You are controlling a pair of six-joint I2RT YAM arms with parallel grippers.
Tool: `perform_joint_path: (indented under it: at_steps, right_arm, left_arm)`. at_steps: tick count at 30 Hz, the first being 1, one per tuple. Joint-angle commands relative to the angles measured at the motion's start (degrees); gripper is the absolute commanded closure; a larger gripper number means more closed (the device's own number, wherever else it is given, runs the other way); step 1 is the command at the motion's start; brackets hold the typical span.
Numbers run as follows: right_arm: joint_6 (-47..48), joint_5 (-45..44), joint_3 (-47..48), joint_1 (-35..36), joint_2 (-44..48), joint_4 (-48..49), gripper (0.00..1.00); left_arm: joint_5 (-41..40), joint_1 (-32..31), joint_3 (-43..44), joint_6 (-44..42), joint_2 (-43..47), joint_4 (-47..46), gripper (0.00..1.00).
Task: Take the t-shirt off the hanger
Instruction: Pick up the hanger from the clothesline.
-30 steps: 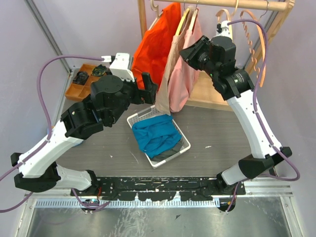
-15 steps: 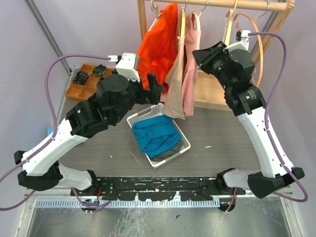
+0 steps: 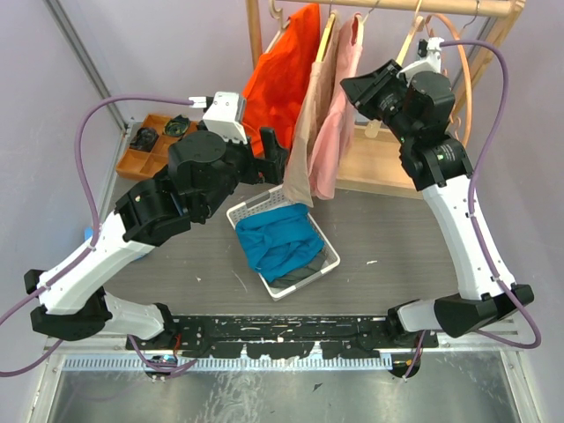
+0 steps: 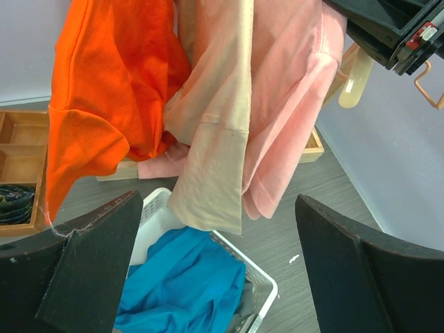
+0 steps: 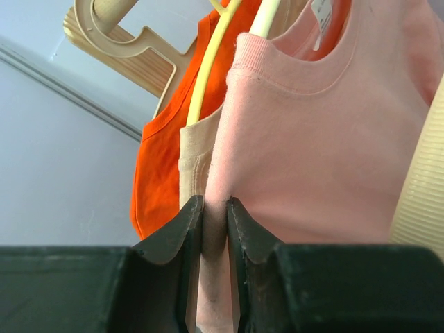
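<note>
- Jaws of the right gripper (image 5: 214, 211) are nearly closed, pinching a fold at the shoulder of the pink t-shirt (image 3: 342, 106).
- That t-shirt hangs on its hanger (image 5: 266, 19) from the wooden rail (image 3: 476, 9), upper centre of the top view, beside a beige shirt (image 3: 304, 150) and an orange shirt (image 3: 282, 79).
- Left gripper (image 4: 222, 270) jaws are spread wide and hold nothing, near the beige hem, above a white basket (image 3: 251, 207) of blue cloth (image 3: 278, 242) on the bench (image 3: 388, 238).
</note>
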State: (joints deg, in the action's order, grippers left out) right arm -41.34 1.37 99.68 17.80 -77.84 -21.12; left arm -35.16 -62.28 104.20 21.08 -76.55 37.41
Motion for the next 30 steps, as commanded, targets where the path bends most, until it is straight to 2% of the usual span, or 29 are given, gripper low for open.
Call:
perform_joint_path:
  at_steps: [1,17,30]
  right_arm:
    - [2.1,-0.6,4.6,-1.2,0.2,9.0,0.99]
    - [6.0,-0.2,10.4,-2.0,-2.4,10.4,0.99]
    - [9.0,3.7,4.2,-2.0,2.5,14.8,0.99]
  left_arm:
    - [-1.1,0.2,1.7,-1.3,1.1,-2.4,0.02]
    - [0.1,1.1,2.4,-3.3,0.3,-3.7,0.02]
    - [1.6,1.6,2.4,-3.0,-0.3,-4.1,0.02]
